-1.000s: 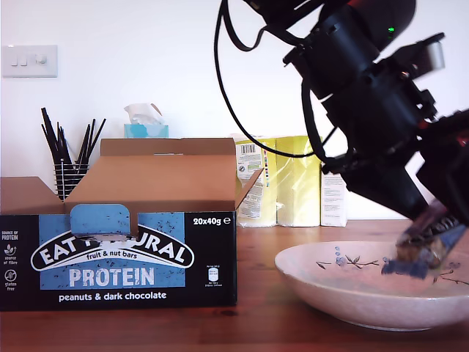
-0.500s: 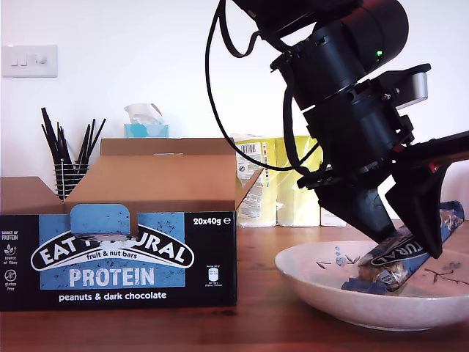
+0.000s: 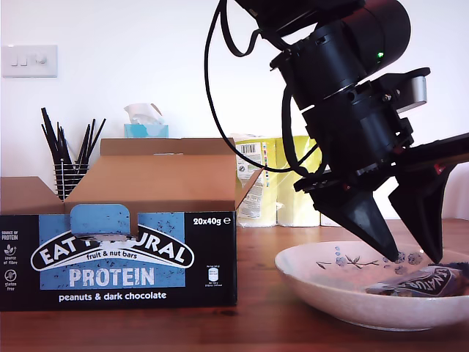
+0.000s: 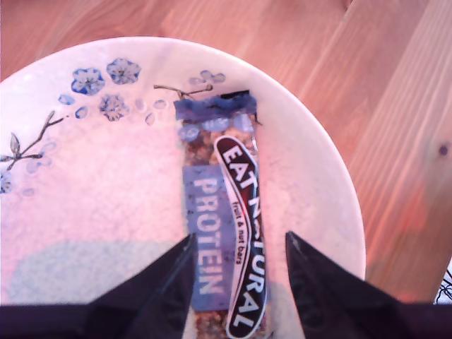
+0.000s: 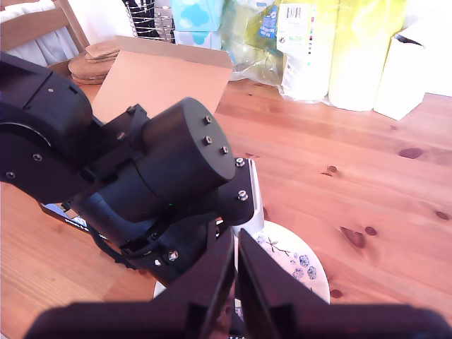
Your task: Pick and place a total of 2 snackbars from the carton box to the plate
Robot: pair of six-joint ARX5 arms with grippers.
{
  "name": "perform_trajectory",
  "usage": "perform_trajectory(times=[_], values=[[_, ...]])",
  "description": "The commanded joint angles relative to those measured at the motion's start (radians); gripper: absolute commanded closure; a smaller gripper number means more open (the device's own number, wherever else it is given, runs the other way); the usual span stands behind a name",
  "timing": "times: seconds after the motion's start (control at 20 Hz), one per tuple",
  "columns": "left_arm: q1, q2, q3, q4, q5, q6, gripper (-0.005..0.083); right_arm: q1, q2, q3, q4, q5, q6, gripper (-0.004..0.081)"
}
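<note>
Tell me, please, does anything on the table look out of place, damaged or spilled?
Nothing stands out. One snackbar lies flat in the plate, wrapper whole, between the open jaws of my first gripper. The carton box stands upright, flaps open.

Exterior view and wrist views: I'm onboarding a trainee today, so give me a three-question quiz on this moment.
1. True or false: the snackbar lies in the plate.
2. My first gripper is: A) open above the snackbar, B) shut on it, C) inside the carton box.
3. Fill in: my second gripper's jaws look ____.

Key: 1 true; 2 A; 3 shut.
</note>
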Motion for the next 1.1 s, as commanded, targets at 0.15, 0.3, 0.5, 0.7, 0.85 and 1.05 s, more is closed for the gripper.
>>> perform_trajectory(times=[0.15,0.3,0.5,0.7,0.85,1.05], values=[[0.008,0.009,0.027,-0.018,0.017,0.005,0.0563,0.0,-0.003,0.006,0.008,0.001,-0.002,0.0783],[0.02,-0.05,0.068,-0.055,0.029,0.008,0.08,0.0,-0.003,0.006,0.008,0.001,-0.003,0.0783],[0.042,-0.154,0.068,-0.121,0.034,-0.003,0.0797,0.0,-0.003,0.006,0.007,0.0,-0.006,0.0783],[0.089,-0.214,0.056,-0.151,0.03,-0.003,0.0797,0.0,0.0,0.006,0.008,0.0,-0.011,0.0783],[0.132,-0.259,0.025,-0.154,0.029,-0.002,0.0797,0.0,0.009,0.006,0.008,-0.005,-0.011,0.0783],[0.203,-0.343,-0.071,-0.148,0.011,-0.002,0.0797,0.005,0.048,0.006,0.036,-0.047,-0.011,0.0783]])
